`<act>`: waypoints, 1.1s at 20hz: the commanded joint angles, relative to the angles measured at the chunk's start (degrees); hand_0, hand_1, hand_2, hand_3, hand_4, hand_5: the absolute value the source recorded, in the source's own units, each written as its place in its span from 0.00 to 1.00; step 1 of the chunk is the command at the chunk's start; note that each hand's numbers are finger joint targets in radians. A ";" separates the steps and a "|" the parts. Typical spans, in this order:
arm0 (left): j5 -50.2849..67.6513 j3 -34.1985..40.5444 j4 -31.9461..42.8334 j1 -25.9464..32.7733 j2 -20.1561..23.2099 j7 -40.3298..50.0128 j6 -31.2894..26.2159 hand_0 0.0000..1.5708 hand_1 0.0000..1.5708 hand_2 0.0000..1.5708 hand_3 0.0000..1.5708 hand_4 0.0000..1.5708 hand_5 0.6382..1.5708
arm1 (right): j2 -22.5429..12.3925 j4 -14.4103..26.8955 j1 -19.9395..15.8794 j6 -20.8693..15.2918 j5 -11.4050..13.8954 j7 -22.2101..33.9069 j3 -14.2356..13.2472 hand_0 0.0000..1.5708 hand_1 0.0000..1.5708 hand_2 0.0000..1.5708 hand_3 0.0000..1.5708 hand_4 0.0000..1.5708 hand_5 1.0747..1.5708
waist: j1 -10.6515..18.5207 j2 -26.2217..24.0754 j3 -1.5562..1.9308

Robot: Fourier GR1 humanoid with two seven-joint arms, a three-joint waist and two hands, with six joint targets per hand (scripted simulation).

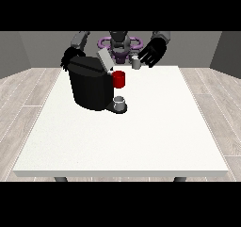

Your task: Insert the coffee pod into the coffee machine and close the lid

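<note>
The black coffee machine (90,87) stands on the left half of the white table (141,136). Its grey lid (104,60) is tilted up, leaving the top uncovered. A red part (119,79) sticks out at the machine's front, and a small grey cup (120,102) sits on the tray below it. The small grey coffee pod (136,63) is near the table's far edge. The hand at the view's right (153,52) holds the pod at its fingertips. The hand at the view's left (69,57) is behind the machine's top corner, partly hidden.
The table's far edge runs just behind the machine and the pod. Bare white tabletop stretches from the machine towards the camera and to the right. A wooden floor surrounds the table.
</note>
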 commanded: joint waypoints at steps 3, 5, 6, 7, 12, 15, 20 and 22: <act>0.16 1.03 -1.35 -5.11 0.20 1.13 -0.55 0.82 0.82 0.85 0.81 0.31 1.00 | -1.62 1.91 -2.87 -0.02 0.38 -2.11 -1.69 0.00 0.00 0.00 0.00 0.35 1.00 | -0.25 3.93 0.02; -0.90 0.91 0.06 -4.78 -0.75 2.02 1.84 0.80 0.80 0.84 0.80 0.33 1.00 | -2.10 -1.97 -3.82 -0.07 1.04 3.19 -0.10 0.00 0.00 0.00 0.00 0.35 1.00 | -3.07 3.06 -0.01; -1.13 1.18 1.41 -4.14 -0.76 1.00 2.89 0.82 0.82 0.85 0.81 0.33 1.00 | 1.29 -4.48 -2.63 -3.96 3.17 2.79 4.30 0.00 0.00 0.00 0.00 0.33 1.00 | -4.00 4.03 -0.02; -0.91 0.83 0.17 -5.37 -0.55 2.93 0.20 0.81 0.81 0.85 0.81 0.33 1.00 | -0.01 -1.10 -0.95 -0.81 0.67 -0.29 0.48 0.00 0.00 0.00 0.00 0.31 1.00 | -2.96 2.79 0.01; -1.35 2.02 1.69 -6.28 1.00 0.92 1.70 0.81 0.81 0.83 0.79 0.31 1.00 | 0.00 -4.77 -4.83 -2.85 1.52 3.21 0.68 0.00 0.00 0.00 0.00 0.33 1.00 | -3.82 5.50 -0.02; -1.73 1.13 0.94 -7.05 -0.36 1.71 0.45 0.83 0.83 0.85 0.79 0.31 1.00 | -0.27 -2.50 -3.16 -1.61 0.41 1.68 -0.32 0.00 0.00 0.00 0.00 0.33 1.00 | -3.44 5.24 0.01; -3.29 0.02 1.47 -8.40 -2.96 5.34 1.25 0.84 0.84 0.85 0.79 0.32 1.00 | 1.20 -2.40 -4.55 -2.93 1.34 2.85 0.89 0.00 0.00 0.00 0.00 0.32 1.00 | -3.69 4.51 0.01; -2.70 1.04 1.86 -6.68 -0.62 2.58 0.34 0.81 0.81 0.83 0.78 0.33 1.00 | -2.64 -3.80 -3.60 1.48 -2.70 4.56 -2.36 0.00 0.00 0.00 0.00 0.33 1.00 | -4.55 4.17 0.00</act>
